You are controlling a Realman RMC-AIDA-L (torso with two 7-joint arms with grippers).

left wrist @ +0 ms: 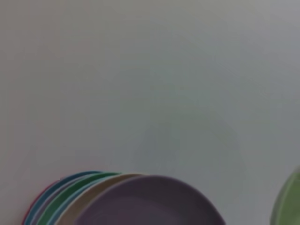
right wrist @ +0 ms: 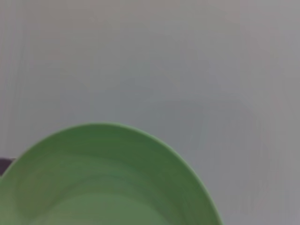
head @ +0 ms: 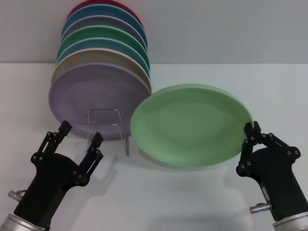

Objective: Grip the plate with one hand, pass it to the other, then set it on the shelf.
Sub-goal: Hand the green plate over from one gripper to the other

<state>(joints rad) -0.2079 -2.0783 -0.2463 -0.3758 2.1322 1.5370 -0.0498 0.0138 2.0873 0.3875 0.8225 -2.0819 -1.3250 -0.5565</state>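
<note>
My right gripper [head: 251,132] pinched the plate [head: 191,124] by its right rim; my left gripper [head: 81,134], spread wide, waited just beyond the opposite edge

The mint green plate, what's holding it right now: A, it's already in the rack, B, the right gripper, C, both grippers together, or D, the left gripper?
B: the right gripper is clamped on the rim of the mint green plate, while the left gripper stands open and apart from it, in front of the rack.
</note>
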